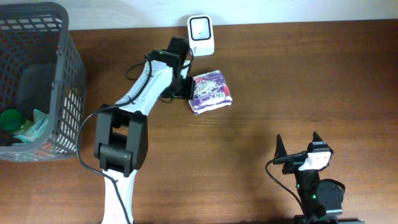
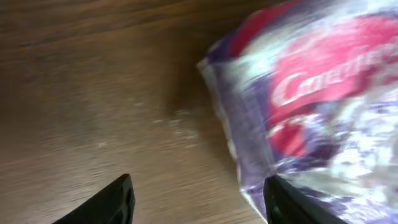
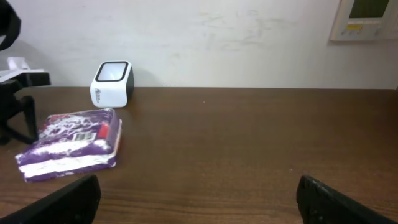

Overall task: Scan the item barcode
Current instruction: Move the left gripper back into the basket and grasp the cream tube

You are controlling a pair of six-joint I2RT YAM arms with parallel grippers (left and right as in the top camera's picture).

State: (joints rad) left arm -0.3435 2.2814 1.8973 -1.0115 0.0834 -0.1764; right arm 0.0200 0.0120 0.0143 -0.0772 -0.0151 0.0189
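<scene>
Hovering with the left pincer point(image 2: 199, 193) at the left edge of the pack point(image 1: 210, 91), jaws partly apart, bare table point(image 2: 93, 93) and the pack's edge between them, gripping nothing. Seeing the pack lying flat at the far side of the table, on the near side of the scanner point(image 1: 202, 28) and apart from it. Resting the right pincer point(image 1: 297, 142) wide open and empty at the near right. Judging the scan as not yet done: needing to grip the pack, lift it and turn its barcode to the scanner.

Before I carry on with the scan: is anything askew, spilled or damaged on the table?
Nothing spilled or damaged. The purple packet lies flat, slightly skewed, near the scanner, unheld; the left gripper is open at its edge.
</scene>
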